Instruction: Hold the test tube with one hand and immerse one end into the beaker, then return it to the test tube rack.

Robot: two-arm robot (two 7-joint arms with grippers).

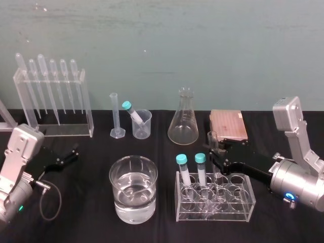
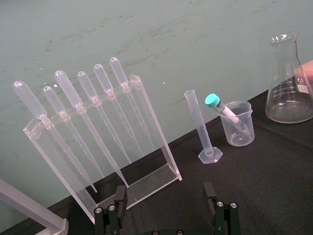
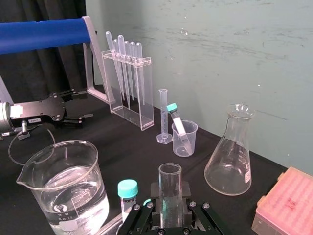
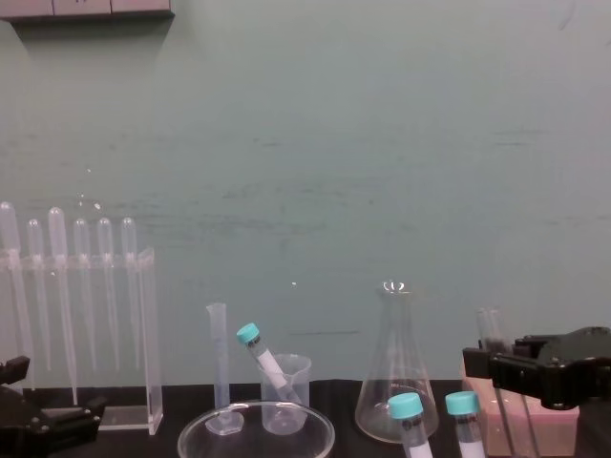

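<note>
**Right gripper (image 1: 213,152) clamped on the test tube (image 1: 212,139)**

The tube stands upright in a back slot of the rack (image 1: 238,210), with my fingers closed around it. I judge this the lift-out step. Next I need a straight pull upward, then a carry left to the beaker (image 1: 132,208). The left gripper (image 1: 73,153) sits parked, fingers apart.

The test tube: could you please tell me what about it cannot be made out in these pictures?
Head view: the right gripper covers the middle of the test tube; its closed end is lost among the walls of the test tube rack.
Right wrist view: the bottom edge cuts off its lower part.
Chest view: the same.
The left gripper idles far left.
</note>
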